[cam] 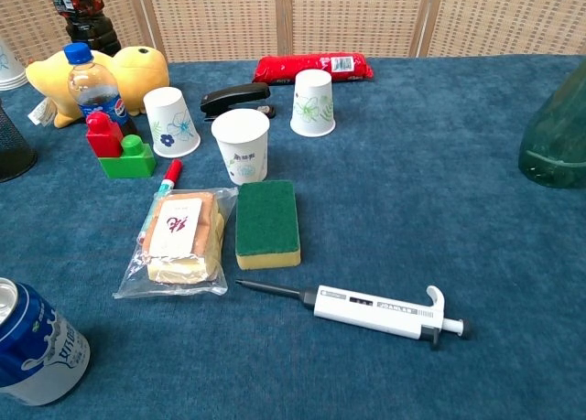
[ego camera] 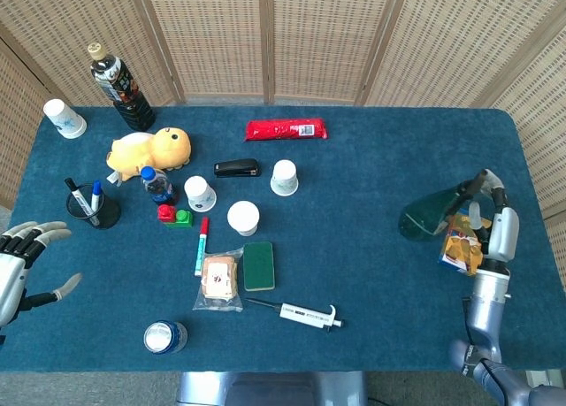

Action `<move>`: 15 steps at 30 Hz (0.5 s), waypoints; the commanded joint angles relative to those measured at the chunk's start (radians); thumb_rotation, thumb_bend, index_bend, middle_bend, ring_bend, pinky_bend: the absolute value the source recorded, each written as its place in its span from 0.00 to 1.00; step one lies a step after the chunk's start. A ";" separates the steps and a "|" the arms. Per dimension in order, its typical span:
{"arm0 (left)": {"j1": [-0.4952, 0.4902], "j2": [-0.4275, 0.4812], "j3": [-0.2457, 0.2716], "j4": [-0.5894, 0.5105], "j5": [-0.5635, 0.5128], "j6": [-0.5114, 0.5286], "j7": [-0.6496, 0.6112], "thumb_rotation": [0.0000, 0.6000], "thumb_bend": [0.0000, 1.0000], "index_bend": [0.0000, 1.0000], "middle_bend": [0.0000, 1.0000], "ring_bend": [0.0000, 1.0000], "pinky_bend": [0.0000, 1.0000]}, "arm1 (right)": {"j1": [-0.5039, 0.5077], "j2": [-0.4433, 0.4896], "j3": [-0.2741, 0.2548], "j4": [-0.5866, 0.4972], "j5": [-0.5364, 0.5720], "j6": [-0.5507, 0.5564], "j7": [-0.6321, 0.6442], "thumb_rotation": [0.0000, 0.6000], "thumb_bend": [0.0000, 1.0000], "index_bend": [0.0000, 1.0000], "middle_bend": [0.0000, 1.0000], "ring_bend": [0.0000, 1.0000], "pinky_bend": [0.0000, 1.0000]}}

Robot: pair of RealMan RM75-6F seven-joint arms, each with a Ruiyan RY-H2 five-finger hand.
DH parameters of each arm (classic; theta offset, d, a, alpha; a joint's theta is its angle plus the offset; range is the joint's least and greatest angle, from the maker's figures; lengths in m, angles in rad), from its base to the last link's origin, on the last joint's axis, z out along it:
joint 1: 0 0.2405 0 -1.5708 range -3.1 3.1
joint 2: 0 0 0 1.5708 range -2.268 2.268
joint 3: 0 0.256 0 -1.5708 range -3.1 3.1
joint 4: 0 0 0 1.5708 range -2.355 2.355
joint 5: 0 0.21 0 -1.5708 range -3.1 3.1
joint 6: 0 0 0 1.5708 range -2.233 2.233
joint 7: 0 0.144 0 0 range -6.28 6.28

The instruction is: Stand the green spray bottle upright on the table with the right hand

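The green spray bottle (ego camera: 430,212) stands on its wide base at the table's right side, its narrow top reaching toward my right hand. The chest view shows only its green body (cam: 555,134) at the right edge, base down on the cloth. My right hand (ego camera: 496,218) is just right of the bottle's top with fingers apart; its fingertips are close to the spray head, and contact is unclear. My left hand (ego camera: 24,263) hovers at the table's left edge, fingers spread and holding nothing.
An orange snack packet (ego camera: 460,248) lies under my right hand. A pipette (ego camera: 302,313), green sponge (ego camera: 259,265), bagged snack (ego camera: 217,280), paper cups (ego camera: 243,218), stapler (ego camera: 237,168), red packet (ego camera: 286,129) and blue can (ego camera: 164,337) fill the middle and left.
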 commanded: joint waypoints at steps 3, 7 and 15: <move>0.002 0.001 0.001 0.001 -0.001 0.002 -0.001 0.79 0.28 0.28 0.28 0.28 0.21 | -0.001 0.003 0.002 0.001 0.001 -0.002 -0.004 0.12 0.32 0.14 0.32 0.25 0.27; 0.003 0.002 0.002 0.002 -0.002 0.002 -0.003 0.80 0.28 0.28 0.28 0.28 0.21 | -0.007 0.007 0.006 0.010 0.008 -0.004 -0.007 0.12 0.34 0.15 0.32 0.26 0.27; 0.005 0.004 0.004 0.003 -0.008 -0.001 0.000 0.80 0.28 0.28 0.28 0.28 0.21 | -0.038 0.050 -0.004 0.038 0.005 -0.008 -0.012 0.22 0.38 0.18 0.33 0.26 0.27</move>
